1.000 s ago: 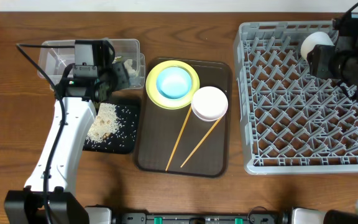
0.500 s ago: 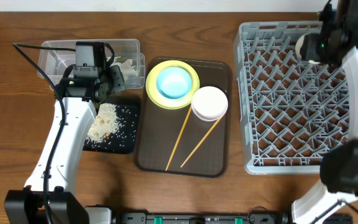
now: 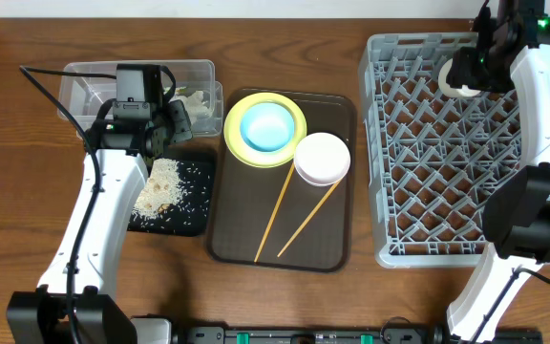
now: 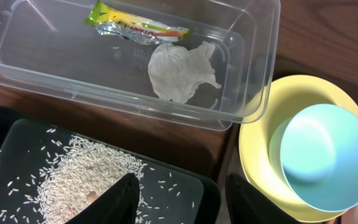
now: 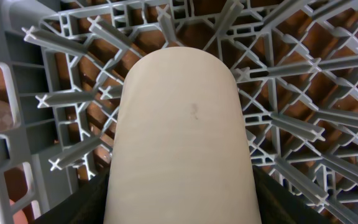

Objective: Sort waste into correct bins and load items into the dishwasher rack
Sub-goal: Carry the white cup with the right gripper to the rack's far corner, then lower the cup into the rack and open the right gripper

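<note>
My right gripper (image 3: 468, 69) is shut on the small pale cup (image 3: 448, 82) and holds it over the back middle of the grey dishwasher rack (image 3: 447, 205). In the right wrist view the cup (image 5: 182, 124) fills the frame between the fingers (image 5: 182, 208), above the rack's pegs (image 5: 291, 68). My left gripper (image 3: 176, 118) is open and empty; in the left wrist view (image 4: 182, 202) it hangs over the black tray (image 4: 185, 186) of rice (image 4: 86, 180). The clear tub (image 4: 253, 93) holds the snack wrapper (image 4: 135, 25) and the tissue (image 4: 179, 71).
A dark-brown serving tray (image 3: 337, 244) holds the yellow plate (image 3: 239, 143) with the light-blue bowl (image 3: 265, 125) in it, a white bowl (image 3: 322, 158) and two chopsticks (image 3: 277, 215). The black tray (image 3: 194, 215) and the clear tub (image 3: 84, 81) lie to its left.
My right arm has carried the cup leftward along the back of the rack. The left arm has stayed put.
</note>
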`<state>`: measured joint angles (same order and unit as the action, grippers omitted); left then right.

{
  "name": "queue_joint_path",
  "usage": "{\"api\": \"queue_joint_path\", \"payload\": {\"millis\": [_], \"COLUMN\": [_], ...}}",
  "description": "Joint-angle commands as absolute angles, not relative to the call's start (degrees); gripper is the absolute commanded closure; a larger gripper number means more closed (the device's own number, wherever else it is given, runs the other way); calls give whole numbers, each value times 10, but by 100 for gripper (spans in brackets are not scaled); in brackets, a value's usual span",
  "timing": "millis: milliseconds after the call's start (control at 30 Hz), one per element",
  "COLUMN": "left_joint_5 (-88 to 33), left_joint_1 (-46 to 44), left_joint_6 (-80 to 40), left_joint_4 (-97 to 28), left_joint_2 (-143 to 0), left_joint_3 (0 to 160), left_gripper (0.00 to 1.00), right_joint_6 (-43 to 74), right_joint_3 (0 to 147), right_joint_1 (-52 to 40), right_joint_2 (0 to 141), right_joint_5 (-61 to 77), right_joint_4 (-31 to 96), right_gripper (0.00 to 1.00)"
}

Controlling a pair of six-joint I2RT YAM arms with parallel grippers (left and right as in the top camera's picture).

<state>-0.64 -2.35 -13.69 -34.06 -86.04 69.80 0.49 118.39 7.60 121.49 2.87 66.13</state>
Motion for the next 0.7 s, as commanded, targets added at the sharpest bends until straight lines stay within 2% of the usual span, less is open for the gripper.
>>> {"api": "queue_joint_path", "payload": {"millis": [0, 667], "left_joint_5": [5, 5], "left_joint_1": [-22, -30], "left_joint_6": [-138, -138], "left_joint_4": [-341, -345], "left_joint_2": [-859, -859], "left_joint_3": [701, 701], "left_gripper": [52, 52], "right_joint_6": [13, 17], "right_joint_3": [1194, 1192], "right_joint_1": [78, 74], "right_joint_2": [1222, 1251], "right_joint_5": [35, 50], "right_joint_4": [649, 629], "right_gripper": [99, 99]}}
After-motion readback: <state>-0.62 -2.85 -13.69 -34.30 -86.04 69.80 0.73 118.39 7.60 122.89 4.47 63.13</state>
